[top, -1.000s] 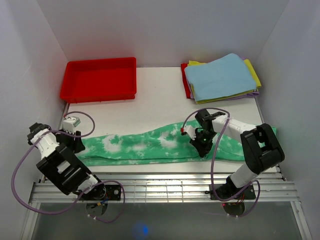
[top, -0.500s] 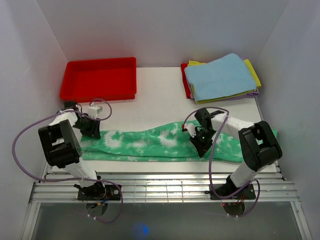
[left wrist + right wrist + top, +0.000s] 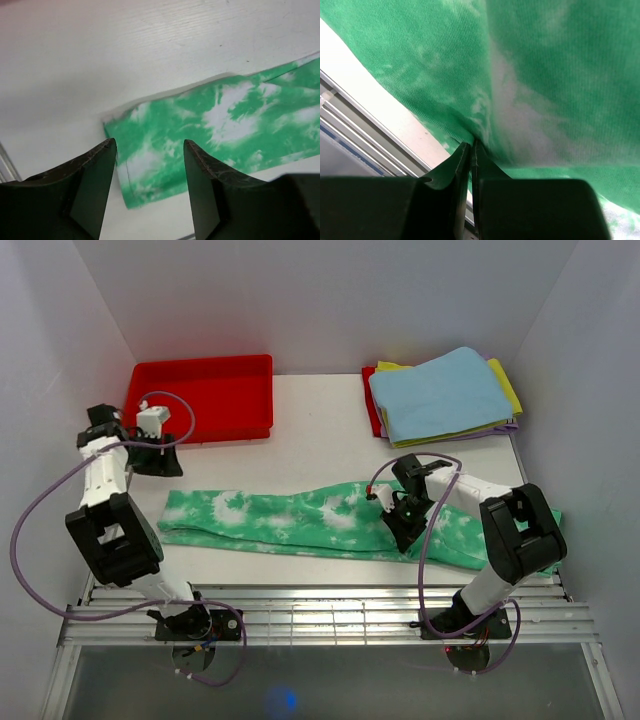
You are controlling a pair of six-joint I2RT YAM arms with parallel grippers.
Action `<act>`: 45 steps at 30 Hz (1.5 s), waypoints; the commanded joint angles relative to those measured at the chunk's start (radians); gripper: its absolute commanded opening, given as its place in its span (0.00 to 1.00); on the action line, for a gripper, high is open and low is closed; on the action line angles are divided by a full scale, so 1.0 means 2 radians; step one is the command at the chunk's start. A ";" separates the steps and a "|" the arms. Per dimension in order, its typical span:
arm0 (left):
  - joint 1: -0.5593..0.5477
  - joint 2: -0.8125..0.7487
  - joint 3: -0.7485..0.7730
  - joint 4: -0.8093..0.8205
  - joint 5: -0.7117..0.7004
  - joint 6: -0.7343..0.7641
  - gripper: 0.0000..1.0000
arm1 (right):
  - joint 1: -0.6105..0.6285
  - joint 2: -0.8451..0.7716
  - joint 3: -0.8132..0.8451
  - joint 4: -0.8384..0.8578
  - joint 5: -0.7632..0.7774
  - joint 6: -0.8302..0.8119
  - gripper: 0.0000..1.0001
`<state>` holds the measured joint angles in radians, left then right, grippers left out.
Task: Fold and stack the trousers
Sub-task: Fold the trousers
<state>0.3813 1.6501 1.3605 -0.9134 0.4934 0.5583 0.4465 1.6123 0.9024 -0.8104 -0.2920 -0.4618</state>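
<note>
- The right pincer (image 3: 471,145) has its jaws closed to a sliver, with a ridge of the trousers (image 3: 545,75) gathered into the tips. Creases in the cloth run to that spot, so this is judged a pinch. It sits right of mid-length, close to the near hem.
- The left pincer (image 3: 147,146) has its jaws wide with nothing between them. It hangs over the bare tabletop (image 3: 100,60), just far of the left end of the trousers and apart from the cloth.
- The trousers lie flat as one long band, left to right across the near half of the tabletop. The right end reaches towards the near right corner.
- Handling, judged: light, limp fabric with no stiffness of its own.
  - It will drape, trail and stretch under a pull.
  - It is neither fragile nor likely to slide freely on the matte top.
  - A single pinch raises only a peak, and the rest drags behind.
- Hold points, judged: the left end is the free one, and its hem and corners show plainly in the left wrist view. Take it at the edge, with the jaws brought down to the tabletop so that all layers are caught together.
- Edges: the near hem lies near the slatted rail (image 3: 350,610) along the near side. Cloth dragged nearward could hang over it or catch in the slats.
- Open room: bare tabletop lies far of the band, bounded by the red tray (image 3: 200,365) at far left and a stack topped by the light blue cloth (image 3: 440,390) at far right. That space looks ample for carrying the left end over towards the right.
</note>
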 commanded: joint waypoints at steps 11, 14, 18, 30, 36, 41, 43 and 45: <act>0.108 -0.119 -0.131 -0.018 -0.054 -0.058 0.57 | -0.004 -0.023 -0.006 0.036 0.017 0.009 0.08; 0.108 -0.123 -0.141 0.019 -0.035 -0.054 0.54 | -0.004 -0.023 -0.007 0.036 0.016 0.008 0.08; 0.106 -0.108 -0.157 0.049 -0.036 -0.042 0.51 | -0.004 -0.016 -0.005 0.035 0.014 0.009 0.08; 0.107 -0.086 -0.260 0.099 -0.127 0.045 0.31 | -0.004 -0.012 0.004 0.030 0.009 0.010 0.08; 0.108 -0.132 -0.279 0.101 -0.161 0.084 0.11 | -0.003 -0.016 0.011 0.023 -0.003 0.014 0.08; 0.108 -0.181 -0.250 0.072 -0.118 0.107 0.18 | -0.003 -0.023 0.023 0.009 -0.014 0.006 0.08; 0.108 -0.191 -0.222 0.050 -0.092 0.119 0.28 | -0.002 -0.028 0.033 -0.003 -0.042 -0.008 0.10; 0.108 -0.189 -0.199 0.011 -0.051 0.127 0.40 | -0.002 -0.040 0.059 -0.028 -0.063 -0.015 0.39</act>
<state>0.5922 1.3136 0.8780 -0.8093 0.2787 0.7567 0.4450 1.5898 0.9302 -0.8169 -0.3256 -0.4541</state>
